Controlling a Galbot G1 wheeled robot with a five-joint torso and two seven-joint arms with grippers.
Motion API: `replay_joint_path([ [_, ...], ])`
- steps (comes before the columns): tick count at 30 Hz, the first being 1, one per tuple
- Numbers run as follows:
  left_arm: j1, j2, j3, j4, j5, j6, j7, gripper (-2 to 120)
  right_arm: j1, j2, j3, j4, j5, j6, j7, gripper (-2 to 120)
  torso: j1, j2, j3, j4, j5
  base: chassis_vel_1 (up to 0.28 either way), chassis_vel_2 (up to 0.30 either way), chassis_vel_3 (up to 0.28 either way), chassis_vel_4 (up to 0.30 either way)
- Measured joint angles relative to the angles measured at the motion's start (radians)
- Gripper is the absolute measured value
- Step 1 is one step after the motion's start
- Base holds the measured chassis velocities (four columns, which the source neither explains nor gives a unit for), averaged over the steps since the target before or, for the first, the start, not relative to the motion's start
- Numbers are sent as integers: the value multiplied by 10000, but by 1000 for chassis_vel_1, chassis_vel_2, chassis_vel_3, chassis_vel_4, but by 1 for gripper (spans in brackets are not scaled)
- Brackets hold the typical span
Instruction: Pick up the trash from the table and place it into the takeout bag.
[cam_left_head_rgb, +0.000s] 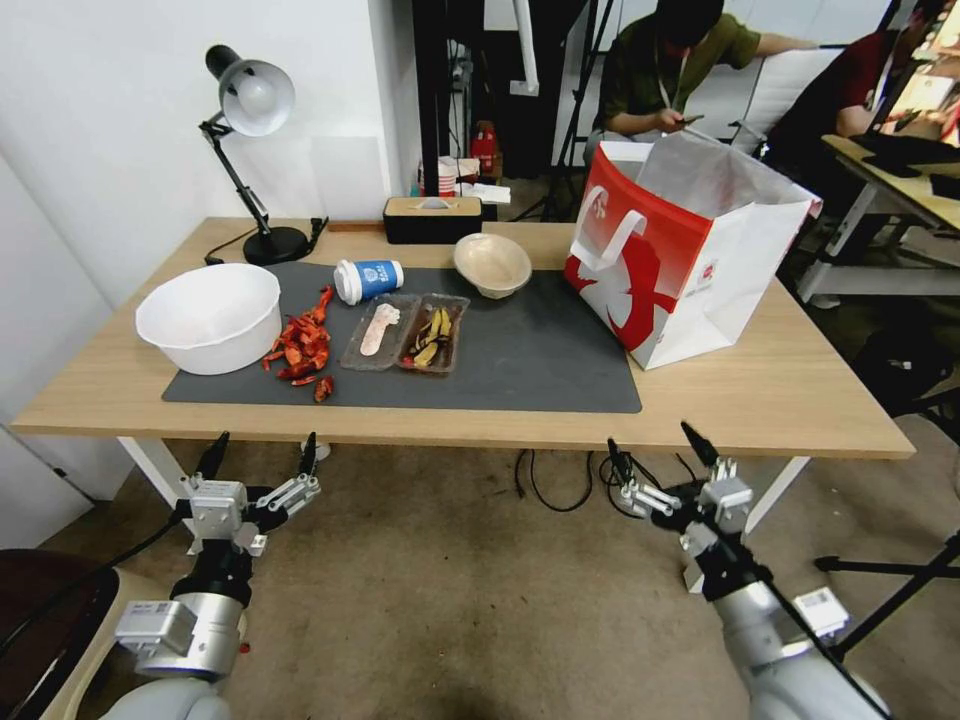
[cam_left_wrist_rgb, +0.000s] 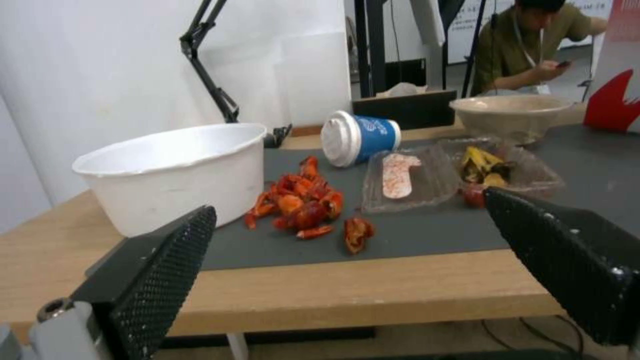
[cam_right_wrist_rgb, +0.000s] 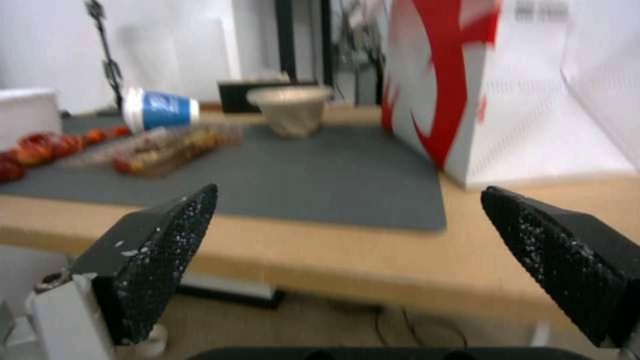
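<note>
"How far along was the clearing at that point?"

"By my reading, it had not begun. The blue-sleeved white coffee cup (cam_left_head_rgb: 367, 280) lay on its side on the dark grey mat (cam_left_head_rgb: 540, 360) of the wide light-wood tabletop (cam_left_head_rgb: 800, 400), and the beige paper bowl (cam_left_head_rgb: 492, 264) stood upright near it. The red shell scraps (cam_left_head_rgb: 303, 345) and the two clear plastic trays (cam_left_head_rgb: 405, 332) sat between the cup and the front edge, beside a large white tub (cam_left_head_rgb: 210, 316)."

"And the bag?"

"The large red-and-white paper takeout bag (cam_left_head_rgb: 680, 260) stood open on the robot's right of the tabletop; I could not see inside it."

"The arms?"

"Both hung below the front edge. The left end effector (cam_left_head_rgb: 262, 455) was spread wide and carried nothing, and the right end effector (cam_left_head_rgb: 660, 450) likewise. Every piece seemed left to move."
</note>
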Motion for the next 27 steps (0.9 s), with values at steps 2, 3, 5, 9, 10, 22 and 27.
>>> replay_joint_path([
  [2, 41, 10, -40, -30, -7, 67, 8, 100, -95, 73, -99, 49, 81, -198, 157, 100, 0, 0, 0, 0, 0, 0, 0, 0, 0],
  [3, 83, 10, -45, -61, -8, 96, 13, 100, -130, 125, -179, 51, 105, -305, 230, 100, 0, 0, 0, 0, 1, 0, 0, 0, 0],
  [5, 154, -8, -59, -110, 54, 220, 17, 100, -137, 163, -261, 56, 129, -435, 335, 100, 0, 0, 1, 0, 2, 0, 0, 0, 0],
  [9, 230, -23, -109, -211, 178, 495, 25, 100, -146, 183, -361, 139, 165, -668, 447, 100, 0, 0, 1, 0, 0, 0, 0, 0, 0],
  [10, 230, -23, -109, -211, 178, 495, 25, 100, -146, 183, -361, 139, 165, -668, 447, 100, 0, 0, 1, 0, 0, 0, 0, 0, 0],
  [22, 370, -64, -174, -405, 300, 743, 98, 100, -241, 245, -564, 374, 143, -1063, 565, 100, 2, 0, 1, -1, 1, 0, 0, 0, 0],
  [27, 399, -85, -164, -426, 364, 753, 123, 100, -250, 232, -546, 415, 149, -1165, 626, 100, 2, -1, 1, -1, 2, 0, 0, 0, 0],
])
